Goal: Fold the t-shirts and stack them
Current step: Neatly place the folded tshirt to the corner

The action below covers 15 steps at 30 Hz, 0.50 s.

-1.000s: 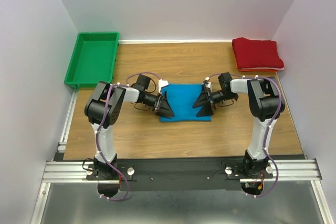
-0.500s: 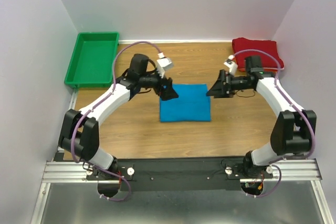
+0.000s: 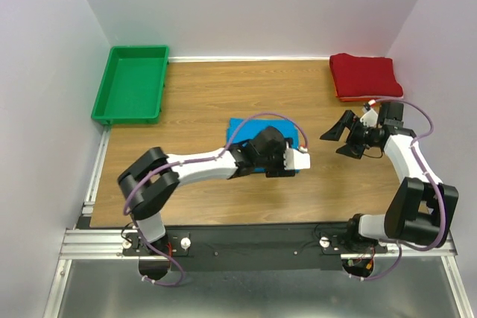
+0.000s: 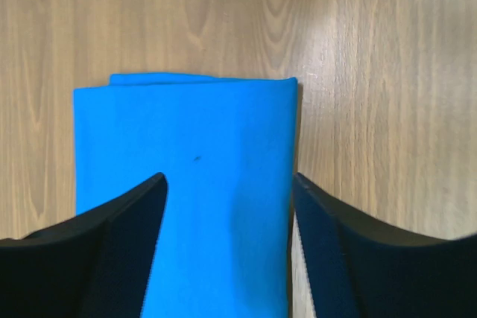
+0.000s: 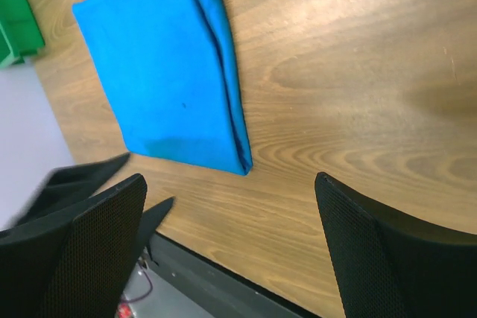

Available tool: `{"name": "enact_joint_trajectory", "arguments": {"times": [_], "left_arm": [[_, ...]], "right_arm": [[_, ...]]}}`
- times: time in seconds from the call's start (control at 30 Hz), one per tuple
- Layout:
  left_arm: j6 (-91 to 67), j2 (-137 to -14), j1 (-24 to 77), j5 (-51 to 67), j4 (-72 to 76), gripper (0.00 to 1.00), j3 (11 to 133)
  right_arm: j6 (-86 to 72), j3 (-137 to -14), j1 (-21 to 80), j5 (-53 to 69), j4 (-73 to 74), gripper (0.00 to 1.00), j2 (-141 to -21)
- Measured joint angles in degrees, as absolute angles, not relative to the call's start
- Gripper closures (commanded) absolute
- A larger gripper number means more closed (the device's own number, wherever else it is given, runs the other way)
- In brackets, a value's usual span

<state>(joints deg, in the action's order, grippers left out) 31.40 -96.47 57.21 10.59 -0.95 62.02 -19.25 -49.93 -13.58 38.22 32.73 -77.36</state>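
Found left gripper [image 4: 227, 184] fingers spread wide and empty over blue t-shirt [image 4: 186, 139], folded flat at mid-frame in the top view; could not tell whether tips touched cloth. Judged fabric light, limp and quick to unfold, best pinched through all layers at a folded edge. Saw right gripper [image 5: 227, 184] fully open, holding nothing, right of centre. Noted red t-shirt [image 3: 364, 76] folded at upper right.
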Motion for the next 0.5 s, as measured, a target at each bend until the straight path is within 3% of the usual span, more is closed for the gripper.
{"name": "enact_joint_trajectory", "arguments": {"times": [0.37, 0.5], "left_arm": [[40.73, -108.36, 63.13, 3.64, 5.26, 0.38, 62.92], [41.87, -110.41, 63.13, 3.66, 5.23, 0.45, 64.62]], "right_arm": [[-30.24, -42.26, -13.58, 34.94, 28.05, 0.00, -75.20], [-34.30, -38.98, -13.58, 33.65, 26.00, 0.00, -74.67]]}}
